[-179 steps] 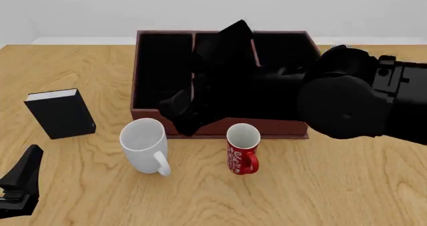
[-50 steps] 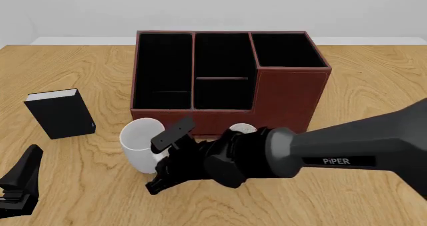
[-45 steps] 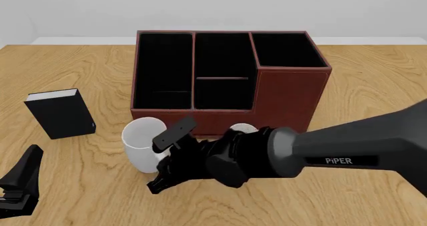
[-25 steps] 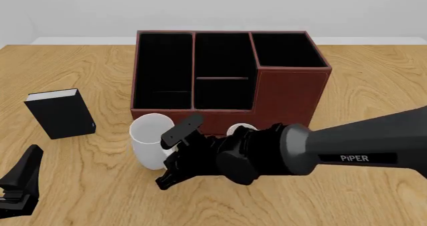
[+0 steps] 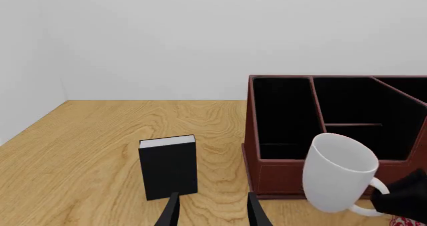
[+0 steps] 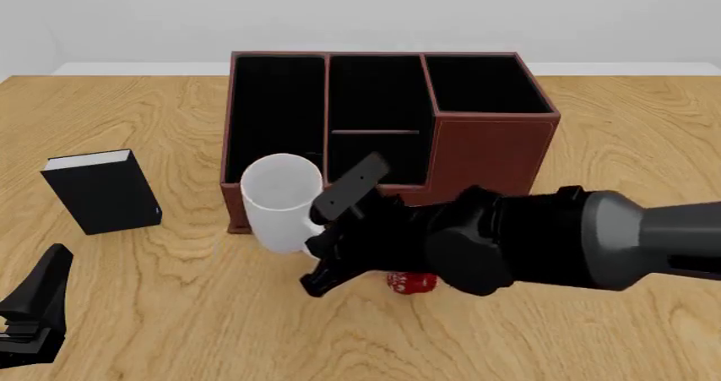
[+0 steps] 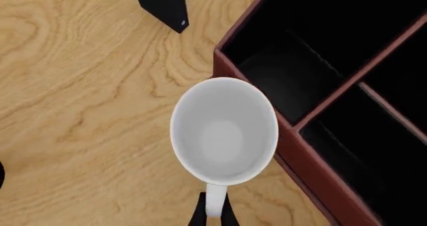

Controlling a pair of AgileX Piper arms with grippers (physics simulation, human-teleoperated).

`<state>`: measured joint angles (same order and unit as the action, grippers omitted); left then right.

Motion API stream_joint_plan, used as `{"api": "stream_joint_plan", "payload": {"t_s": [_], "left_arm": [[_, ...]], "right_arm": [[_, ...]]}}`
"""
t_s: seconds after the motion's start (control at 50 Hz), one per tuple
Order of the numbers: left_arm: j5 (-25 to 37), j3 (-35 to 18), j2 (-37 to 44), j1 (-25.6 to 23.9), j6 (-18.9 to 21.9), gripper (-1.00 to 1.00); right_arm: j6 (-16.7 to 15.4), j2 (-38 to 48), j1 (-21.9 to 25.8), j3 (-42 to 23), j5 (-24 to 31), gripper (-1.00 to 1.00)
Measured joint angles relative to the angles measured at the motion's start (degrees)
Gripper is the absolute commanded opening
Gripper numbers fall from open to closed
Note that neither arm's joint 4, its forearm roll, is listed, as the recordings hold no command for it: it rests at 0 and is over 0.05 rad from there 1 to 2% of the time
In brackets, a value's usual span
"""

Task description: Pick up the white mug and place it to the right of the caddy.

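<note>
The white mug hangs above the table in front of the caddy's left front corner, tilted a little. My right gripper is shut on its loop handle. The right wrist view looks down into the mug, with the handle pinched between the fingers and the caddy's wall beside it. In the left wrist view the mug floats before the caddy. My left gripper rests at the near left, open and empty.
A small black book with white pages stands upright left of the caddy, also seen as the book and the book. The red mug is almost wholly hidden under my right arm.
The white mug has left the table and risen up and slightly right, toward the caddy's front, carried by the right gripper. The left arm has not moved.
</note>
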<state>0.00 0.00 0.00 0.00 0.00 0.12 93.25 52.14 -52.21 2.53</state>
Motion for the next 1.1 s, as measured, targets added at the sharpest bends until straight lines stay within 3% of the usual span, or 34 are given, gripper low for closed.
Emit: {"api": "stream_joint_plan", "payload": {"t_s": [0.44, 0.88, 1.1], "left_arm": [[0.0, 0.0, 0.0, 0.0, 0.0, 1.0], [0.0, 0.0, 0.0, 0.0, 0.0, 1.0], [0.0, 0.0, 0.0, 0.0, 0.0, 1.0]], "right_arm": [[-3.13, -7.44, 0.52, 0.19, 4.11, -1.0], [-4.83, -13.02, -0.78, 2.59, 3.46, -1.0], [-5.24, -22.38, -4.12, 4.04, 8.73, -1.0]]}}
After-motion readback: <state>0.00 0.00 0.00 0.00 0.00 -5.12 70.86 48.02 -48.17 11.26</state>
